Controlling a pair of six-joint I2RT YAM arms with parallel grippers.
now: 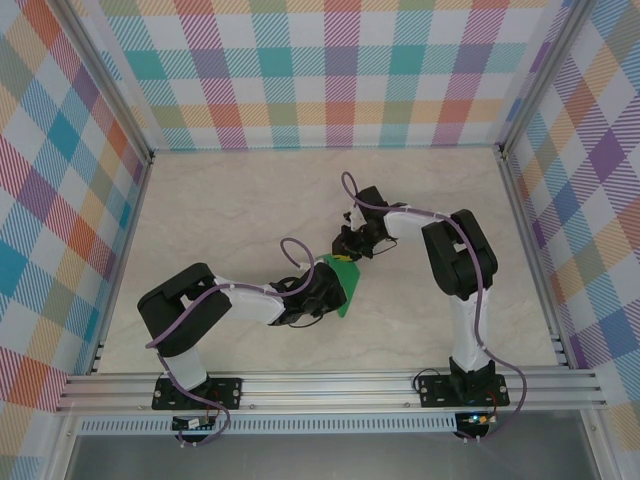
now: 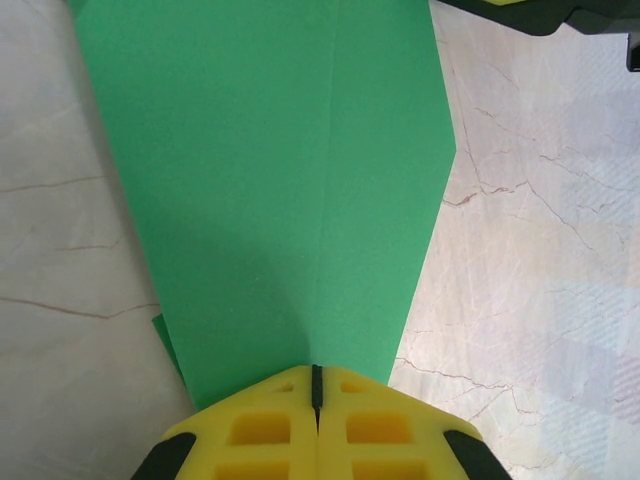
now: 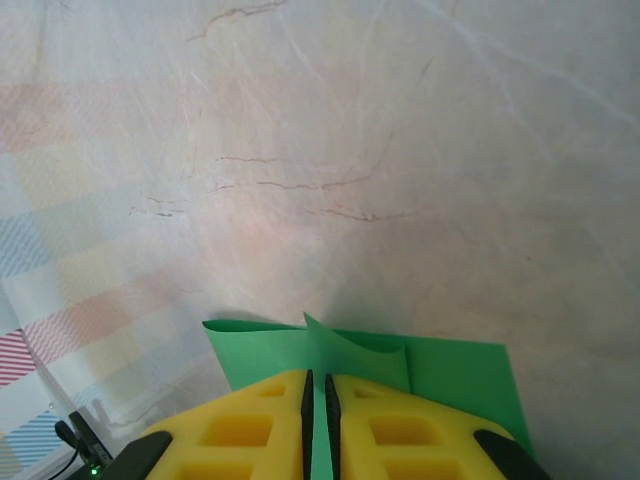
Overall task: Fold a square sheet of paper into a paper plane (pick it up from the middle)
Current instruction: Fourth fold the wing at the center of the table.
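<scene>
The square sheet of paper (image 1: 348,290) is bright green and folded into a tapering shape with a lengthwise crease; it lies mid-table. In the left wrist view the paper (image 2: 270,180) spreads away from my left gripper (image 2: 317,380). Its yellow fingers are shut, with their tips resting on the paper's narrow end. No green shows between the pads. From the far side, my right gripper (image 3: 320,385) is part open around a raised flap of the paper (image 3: 450,375), and a green strip runs between its pads. Seen from above, the left gripper (image 1: 322,290) and right gripper (image 1: 350,255) meet at the paper.
The marble-patterned table top (image 1: 230,210) is bounded by plaid walls on three sides. An aluminium rail (image 1: 330,385) runs along the near edge. Part of the right gripper's body (image 2: 540,15) shows at the top right of the left wrist view.
</scene>
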